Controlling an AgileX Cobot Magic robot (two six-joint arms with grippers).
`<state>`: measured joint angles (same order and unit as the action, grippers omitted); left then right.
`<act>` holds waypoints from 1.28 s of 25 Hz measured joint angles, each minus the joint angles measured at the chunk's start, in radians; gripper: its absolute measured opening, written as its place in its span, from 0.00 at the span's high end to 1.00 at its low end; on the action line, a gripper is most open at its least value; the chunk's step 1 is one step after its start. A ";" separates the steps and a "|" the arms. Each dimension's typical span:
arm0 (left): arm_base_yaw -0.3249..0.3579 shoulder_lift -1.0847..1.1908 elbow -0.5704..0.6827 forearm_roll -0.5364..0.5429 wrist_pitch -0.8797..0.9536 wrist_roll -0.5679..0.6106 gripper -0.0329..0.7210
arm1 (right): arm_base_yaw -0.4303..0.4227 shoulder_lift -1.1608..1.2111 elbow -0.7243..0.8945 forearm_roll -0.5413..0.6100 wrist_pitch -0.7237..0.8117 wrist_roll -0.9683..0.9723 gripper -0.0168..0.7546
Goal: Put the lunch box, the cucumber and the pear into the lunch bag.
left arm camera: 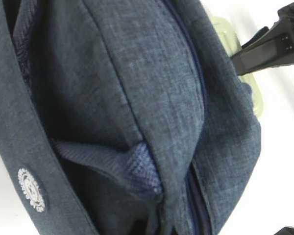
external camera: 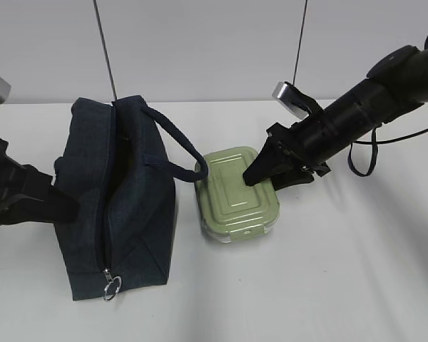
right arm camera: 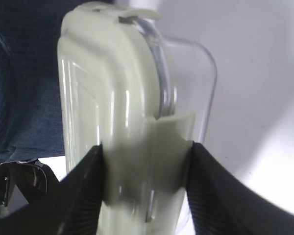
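Sage-green and clipped shut, the lunch box [external camera: 239, 197] is held above the white table [external camera: 357, 278] just right of the navy lunch bag [external camera: 118, 203], one loop handle [external camera: 172, 146] of the bag drooping onto its near corner. From the right, the right gripper [external camera: 260, 173] has its jaws closed around the box's edge, dark fingers [right arm camera: 83, 196] pressing lid and clear base from both sides. At the bag's left side the left gripper [external camera: 53, 203] presses against the fabric; I cannot tell how its jaws stand, and the zipper's ring pull [external camera: 112, 287] hangs at the front.
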<state>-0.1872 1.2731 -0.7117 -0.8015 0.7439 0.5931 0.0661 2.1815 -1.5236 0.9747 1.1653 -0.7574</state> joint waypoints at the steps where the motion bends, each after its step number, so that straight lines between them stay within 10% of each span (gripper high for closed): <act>1: 0.000 0.000 0.000 0.000 0.000 0.000 0.95 | -0.007 -0.002 0.000 0.000 0.000 0.000 0.50; 32: 0.000 0.000 0.000 -0.001 -0.003 0.000 0.95 | -0.062 -0.143 -0.065 0.065 0.012 0.066 0.50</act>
<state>-0.1872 1.2731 -0.7117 -0.8023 0.7411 0.5931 0.0038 2.0388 -1.5882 1.0401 1.1771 -0.6917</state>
